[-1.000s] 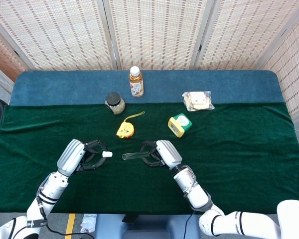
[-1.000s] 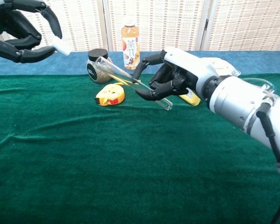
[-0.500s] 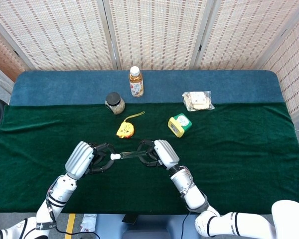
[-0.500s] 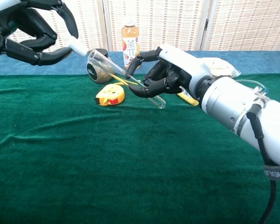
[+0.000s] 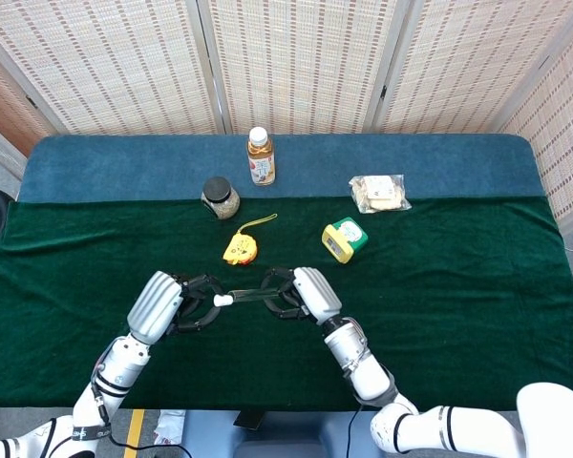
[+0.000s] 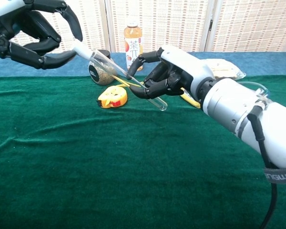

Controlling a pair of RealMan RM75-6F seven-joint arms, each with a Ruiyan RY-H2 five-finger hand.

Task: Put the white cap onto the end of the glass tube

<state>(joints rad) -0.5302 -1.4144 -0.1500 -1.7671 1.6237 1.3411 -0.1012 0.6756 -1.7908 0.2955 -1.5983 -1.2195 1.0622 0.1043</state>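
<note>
While the right hand (image 6: 164, 76) grips the glass tube (image 6: 126, 81) above the green cloth (image 5: 439, 286), its fingers curled around the lower half, the tube slants up toward ten o'clock in the chest view. At that upper end sits the white cap (image 6: 80, 47), pinched between the fingertips of the left hand (image 6: 31, 33) and touching the tube's mouth. From the tube, a yellow tape measure (image 5: 238, 247) lies at twelve o'clock in the head view, just beyond.
</note>
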